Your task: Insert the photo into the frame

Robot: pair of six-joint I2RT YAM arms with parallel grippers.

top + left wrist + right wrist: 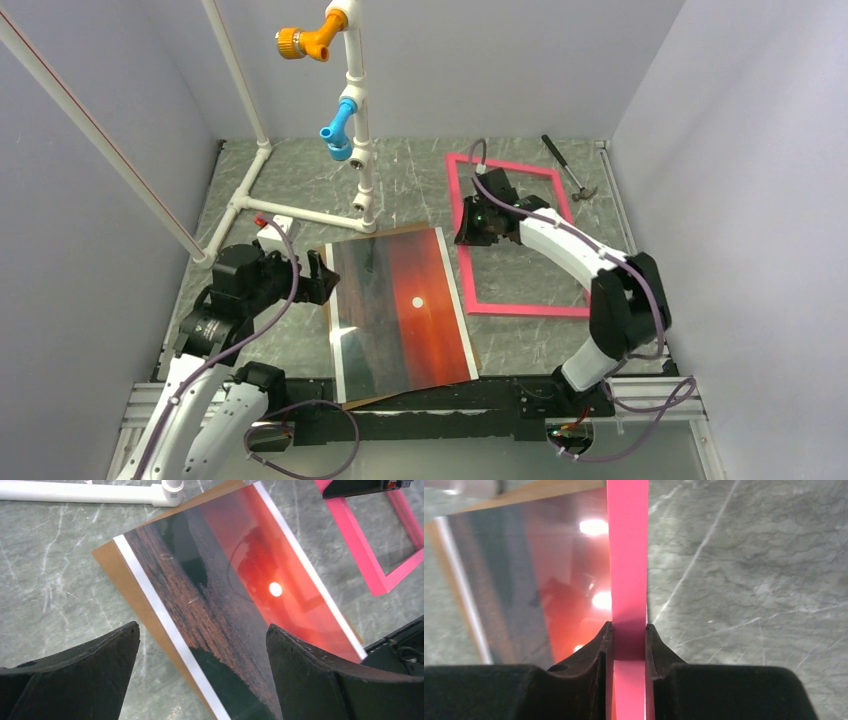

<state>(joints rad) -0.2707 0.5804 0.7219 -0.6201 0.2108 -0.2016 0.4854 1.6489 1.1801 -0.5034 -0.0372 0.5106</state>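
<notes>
Marbled tabletop, glossy photo, thin frame (perhaps painted)

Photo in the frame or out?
Out. The photo lies flat on the backing beside the frame; bare table shows through the frame's opening.

Plain pale lavender-grey walls are closing in the grey-green marble-patterned desk at the back and on both sides. Even, soft light is falling from above, leaving only faint shadows on the veined surface. A white plastic pipe stand is rising from the far left of the desk, carrying an orange fitting and a blue fitting. A thin white rod is slanting across the left wall.
</notes>
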